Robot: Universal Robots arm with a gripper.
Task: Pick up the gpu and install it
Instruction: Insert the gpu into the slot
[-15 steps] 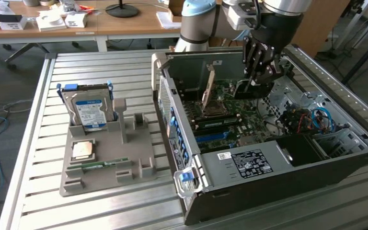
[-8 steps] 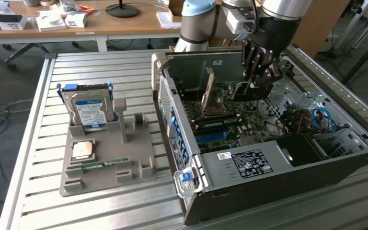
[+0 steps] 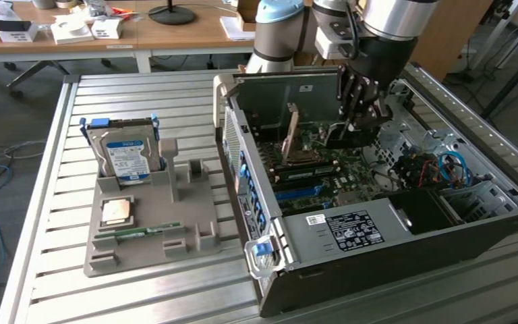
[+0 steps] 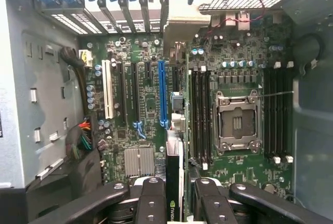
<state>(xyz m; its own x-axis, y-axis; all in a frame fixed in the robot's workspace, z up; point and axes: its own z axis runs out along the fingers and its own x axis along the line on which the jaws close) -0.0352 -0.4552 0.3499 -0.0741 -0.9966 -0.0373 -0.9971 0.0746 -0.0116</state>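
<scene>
Fingers of the black metal gripper (image 4: 179, 185) are closed on the thin dark rectangular gpu (image 4: 174, 167), which is held edge-on straight beneath them inside the open grey computer case (image 3: 475, 223). Its long axis is set parallel to the long blue expansion slot (image 4: 163, 94), just beside it on the side of the silver processor socket (image 4: 237, 122); whether card and slot touch cannot be told

The gpu (image 4: 174, 174), edge-on between the hand's (image 4: 180, 190) fingers (image 4: 152, 198), is cut off at the wrist view's edge — only part of its logo (image 4: 171, 207) shows. In the exterior view, print on the power supply label (image 3: 356, 229) and the hard drive (image 3: 129, 158) is too small to read.
</scene>
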